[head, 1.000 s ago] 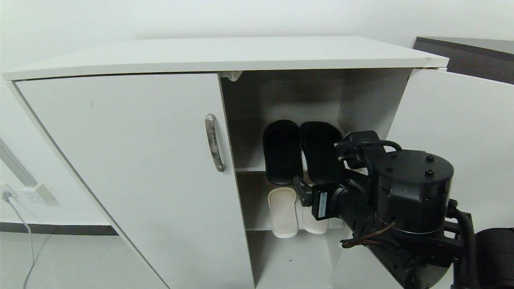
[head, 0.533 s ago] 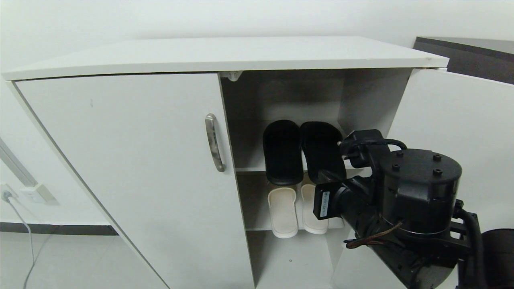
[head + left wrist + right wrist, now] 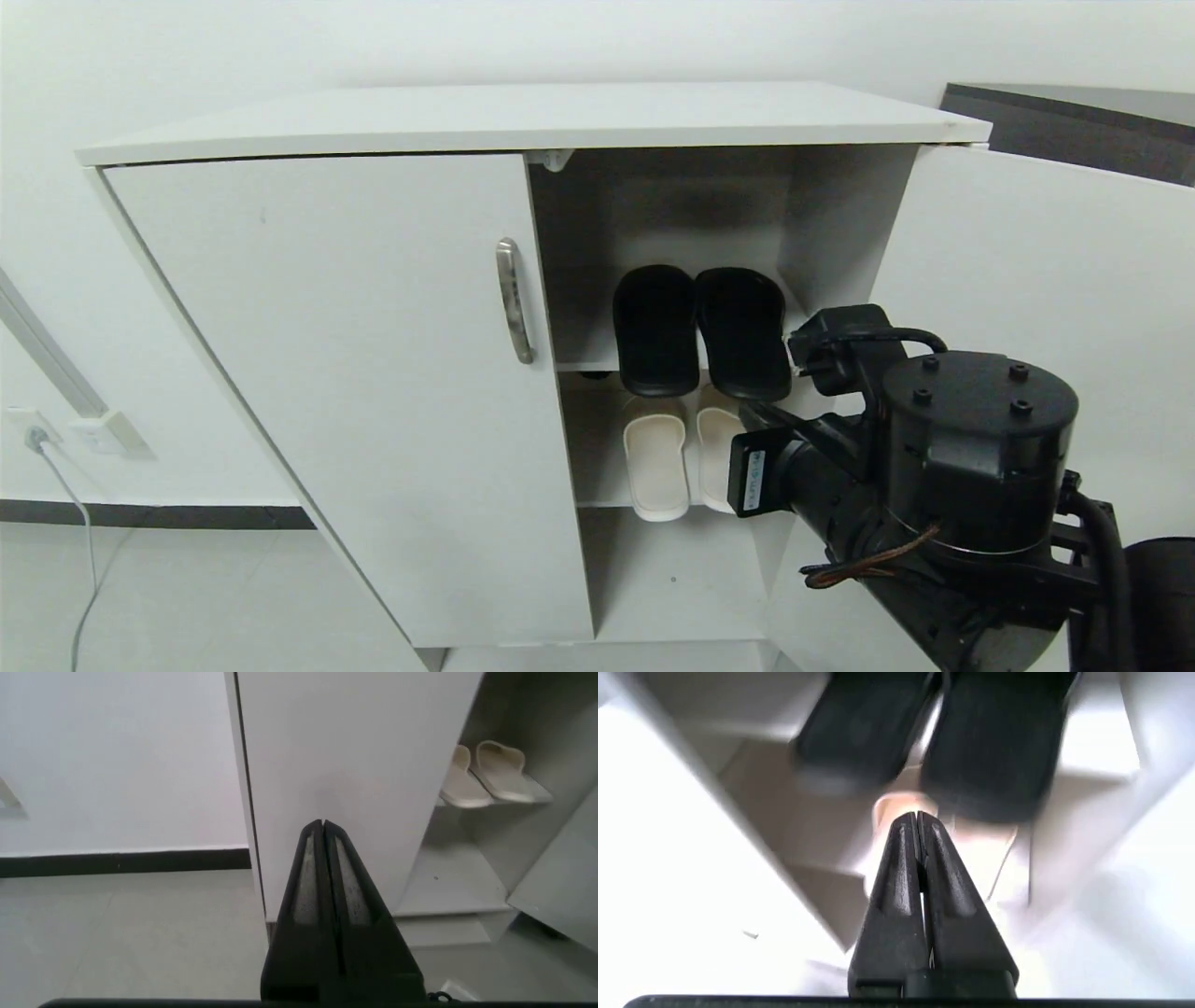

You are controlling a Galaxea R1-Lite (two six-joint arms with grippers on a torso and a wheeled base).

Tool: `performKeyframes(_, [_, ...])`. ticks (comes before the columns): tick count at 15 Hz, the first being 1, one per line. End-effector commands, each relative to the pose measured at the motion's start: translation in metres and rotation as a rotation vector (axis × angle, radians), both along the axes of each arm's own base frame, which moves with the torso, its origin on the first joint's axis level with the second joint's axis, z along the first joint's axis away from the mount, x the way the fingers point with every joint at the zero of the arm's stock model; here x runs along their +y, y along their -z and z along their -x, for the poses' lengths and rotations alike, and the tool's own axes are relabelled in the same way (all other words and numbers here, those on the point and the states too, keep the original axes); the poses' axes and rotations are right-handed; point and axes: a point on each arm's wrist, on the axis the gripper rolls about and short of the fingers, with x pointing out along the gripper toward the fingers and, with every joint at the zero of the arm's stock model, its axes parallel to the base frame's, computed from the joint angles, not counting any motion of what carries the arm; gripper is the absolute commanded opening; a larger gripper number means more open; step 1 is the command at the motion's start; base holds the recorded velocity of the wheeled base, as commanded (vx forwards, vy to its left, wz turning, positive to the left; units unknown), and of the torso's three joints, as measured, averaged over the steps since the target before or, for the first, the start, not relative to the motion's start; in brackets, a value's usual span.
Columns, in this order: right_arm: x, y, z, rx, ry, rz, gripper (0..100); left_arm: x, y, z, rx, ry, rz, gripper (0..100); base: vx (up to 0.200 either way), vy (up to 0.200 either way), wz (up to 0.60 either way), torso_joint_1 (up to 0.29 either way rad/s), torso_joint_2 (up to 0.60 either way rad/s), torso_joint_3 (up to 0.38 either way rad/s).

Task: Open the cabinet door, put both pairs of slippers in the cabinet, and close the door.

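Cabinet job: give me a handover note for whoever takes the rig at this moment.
Left end effector: shut, empty, outside the cabinet, facing the shut left door.
Right end effector: shut, empty, just in front of the open compartment.
Black slippers: side by side on the upper shelf. White slippers: on the shelf below.
Done: right door open, both pairs inside.
Left: close the right door.

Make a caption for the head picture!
Black slippers shelved above white slippers inside the cabinet, right door open.
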Motion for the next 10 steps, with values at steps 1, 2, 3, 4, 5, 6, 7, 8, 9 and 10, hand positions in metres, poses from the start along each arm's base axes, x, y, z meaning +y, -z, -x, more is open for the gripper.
performKeyframes(1, [0.000, 0.002, 0.000, 0.003, -0.001, 0.005, 0, 0.000, 0.000, 0.000, 0.000, -0.001, 0.000, 0, -0.200, 0.000, 0.00, 0.007, 0.00, -0.002])
performKeyframes(2, [0.000, 0.004, 0.001, 0.007, -0.003, 0.013, 0, 0.000, 0.000, 0.000, 0.000, 0.001, 0.000, 0, -0.200, 0.000, 0.00, 0.007, 0.01, 0.002])
performKeyframes(3, [-0.001, 0.006, 0.001, 0.012, -0.003, 0.022, 0, 0.000, 0.000, 0.000, 0.000, 0.001, 0.000, 0, -0.200, 0.000, 0.00, -0.002, 0.01, 0.002])
performKeyframes(4, [-0.002, 0.009, 0.002, 0.018, -0.003, 0.035, 0, 0.000, 0.000, 0.000, 0.000, -0.001, 0.000, 0, -0.200, 0.000, 0.00, -0.002, 0.00, -0.002])
performKeyframes(5, [-0.002, 0.012, 0.003, 0.021, -0.007, 0.048, 0, 0.000, 0.000, 0.000, 0.000, -0.001, 0.000, 0, -0.200, 0.000, 0.00, 0.002, 0.00, 0.002])
performKeyframes(6, [-0.003, 0.014, 0.003, 0.026, -0.007, 0.055, 0, 0.000, 0.000, 0.000, 0.000, -0.001, 0.000, 0, -0.200, 0.000, 0.00, 0.007, 0.01, 0.007])
performKeyframes(7, [-0.004, 0.016, 0.004, 0.031, -0.009, 0.062, 0, 0.000, 0.000, 0.000, 0.000, 0.001, 0.000, 0, -0.200, 0.000, 0.00, 0.007, 0.00, 0.002])
performKeyframes(8, [-0.005, 0.019, 0.004, 0.039, -0.024, 0.071, 0, 0.000, 0.000, 0.000, 0.000, 0.001, 0.000, 0, -0.200, 0.000, 0.00, 0.002, 0.00, -0.002])
performKeyframes(9, [-0.006, 0.022, 0.006, 0.046, -0.053, 0.084, 0, 0.000, 0.000, 0.000, 0.000, -0.001, 0.000, 0, -0.200, 0.000, 0.00, 0.002, 0.00, -0.002])
performKeyframes(10, [-0.007, 0.024, 0.006, 0.046, -0.057, 0.096, 0, 0.000, 0.000, 0.000, -0.002, 0.001, 0.000, 0, -0.200, 0.000, 0.00, 0.002, 0.00, 0.002])
